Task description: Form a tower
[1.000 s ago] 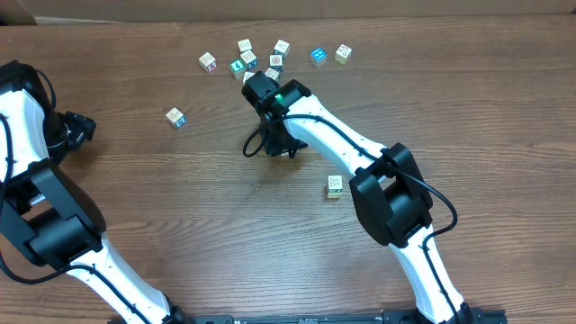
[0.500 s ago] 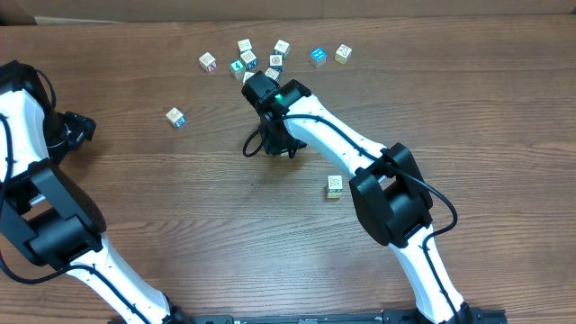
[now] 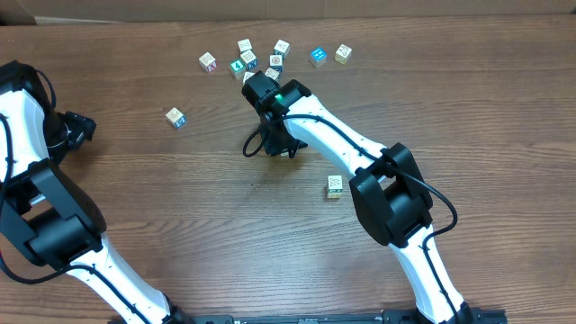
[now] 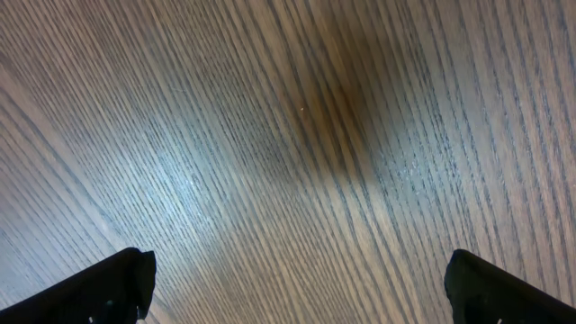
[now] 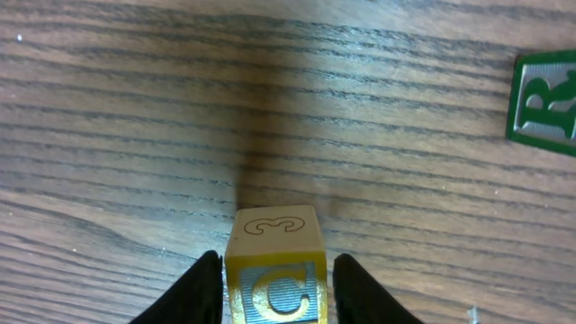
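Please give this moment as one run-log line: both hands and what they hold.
left hand: open, holds nothing | right hand: part open around yellow C cube

Tower (image 5: 274, 270): the cream top face bears an outlined numeral "3"; the yellow-framed side face below it bears the letter "C". Green cube (image 5: 544, 94): partly cropped letter "R". Loose cubes (image 3: 208, 61) in the overhead view: prints illegible.

White links (image 3: 335, 135), black joints (image 3: 396, 196) and cables (image 3: 248, 144), black-fingered right tool (image 5: 277, 292), green light (image 3: 279, 96)
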Robot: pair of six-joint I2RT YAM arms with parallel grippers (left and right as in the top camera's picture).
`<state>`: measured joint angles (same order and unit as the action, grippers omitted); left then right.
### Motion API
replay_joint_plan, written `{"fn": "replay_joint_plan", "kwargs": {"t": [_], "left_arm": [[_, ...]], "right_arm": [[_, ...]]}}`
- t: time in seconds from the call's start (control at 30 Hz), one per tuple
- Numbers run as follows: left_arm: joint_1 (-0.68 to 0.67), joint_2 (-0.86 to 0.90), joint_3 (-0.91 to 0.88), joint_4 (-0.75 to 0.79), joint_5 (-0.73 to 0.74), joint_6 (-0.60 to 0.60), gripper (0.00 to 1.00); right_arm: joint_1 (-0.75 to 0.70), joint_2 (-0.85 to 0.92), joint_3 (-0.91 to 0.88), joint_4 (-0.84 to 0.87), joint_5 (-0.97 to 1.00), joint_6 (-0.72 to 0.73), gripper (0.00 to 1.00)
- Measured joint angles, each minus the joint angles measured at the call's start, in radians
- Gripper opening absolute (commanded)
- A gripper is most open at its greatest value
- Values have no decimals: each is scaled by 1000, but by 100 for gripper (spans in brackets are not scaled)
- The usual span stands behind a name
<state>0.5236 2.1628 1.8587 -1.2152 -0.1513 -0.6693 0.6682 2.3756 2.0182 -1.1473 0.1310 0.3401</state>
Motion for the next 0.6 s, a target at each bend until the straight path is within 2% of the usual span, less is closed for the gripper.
{"fn": "replay_joint_plan", "kwargs": {"t": [0.23,0.37,0.6], "left_arm": [[0,0,0,0,0,0,100],[0,0,0,0,0,0,100],[0,0,0,0,0,0,100]], "right_arm": [[0,0,0,-6,0,0,37],[0,0,0,-4,0,0,31],[0,0,0,-3,0,0,31]]}}
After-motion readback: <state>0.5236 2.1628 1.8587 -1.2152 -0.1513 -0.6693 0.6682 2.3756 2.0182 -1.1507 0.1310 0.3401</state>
